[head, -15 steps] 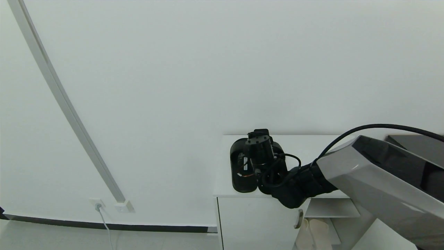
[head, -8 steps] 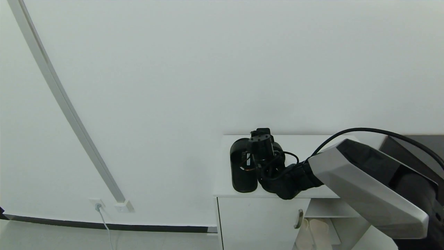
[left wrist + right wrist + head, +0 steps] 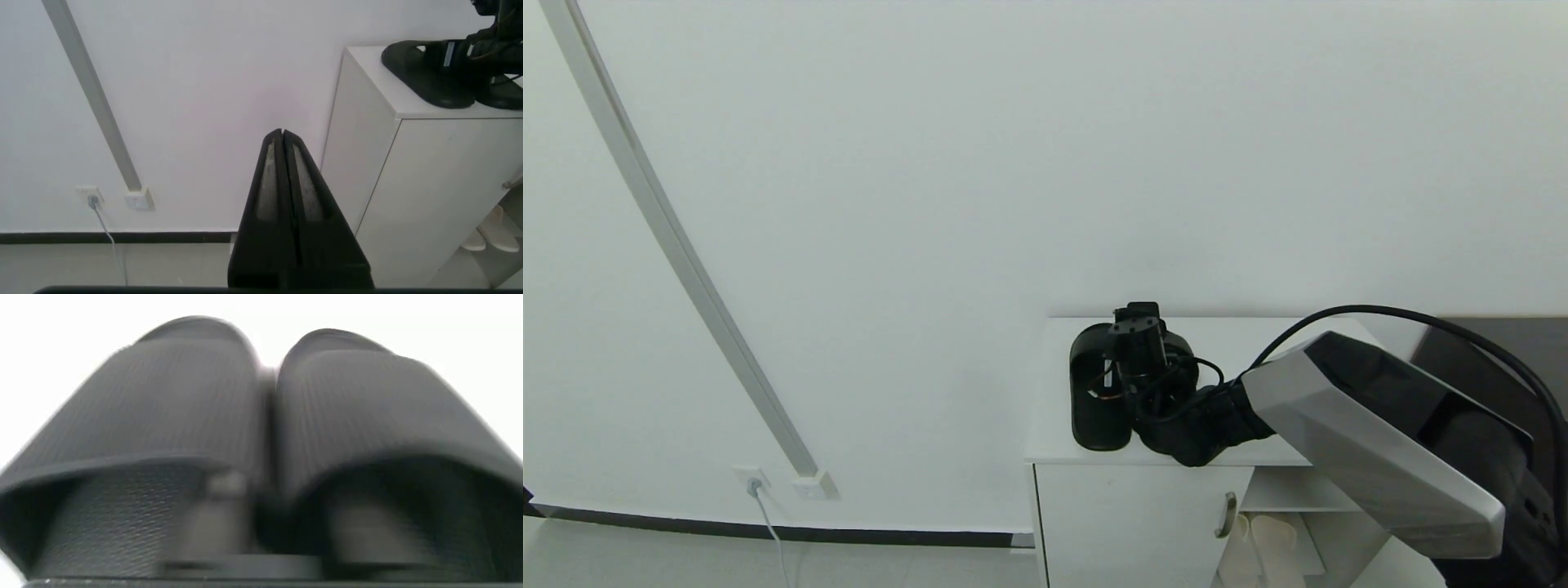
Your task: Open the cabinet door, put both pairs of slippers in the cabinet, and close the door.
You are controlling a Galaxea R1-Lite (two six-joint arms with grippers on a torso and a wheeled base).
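Note:
A pair of black slippers [image 3: 1097, 400] lies side by side on top of the white cabinet [image 3: 1258, 343], near its left edge. My right gripper [image 3: 1131, 359] sits right at the pair, low over the inner sides of the two slippers. The right wrist view looks close-up at both ribbed straps of the black slippers [image 3: 196, 400]. The cabinet's left door [image 3: 1127, 523] with its metal handle [image 3: 1226, 514] stands flush. A pale pair of slippers [image 3: 1262, 543] rests on an open shelf to the right of that door. My left gripper [image 3: 283, 135] hangs shut and empty, low, left of the cabinet [image 3: 425, 188].
A white wall rises behind the cabinet. A grey cable duct [image 3: 678, 245] runs slantwise down the wall to a socket [image 3: 752, 478] with a plugged cord. Open floor lies left of the cabinet. A dark panel [image 3: 1503, 335] borders the cabinet's right side.
My right arm has pushed forward and leftward over the cabinet top, bringing the gripper deeper against the black slippers. The pair has nudged slightly. The left arm looks unchanged.

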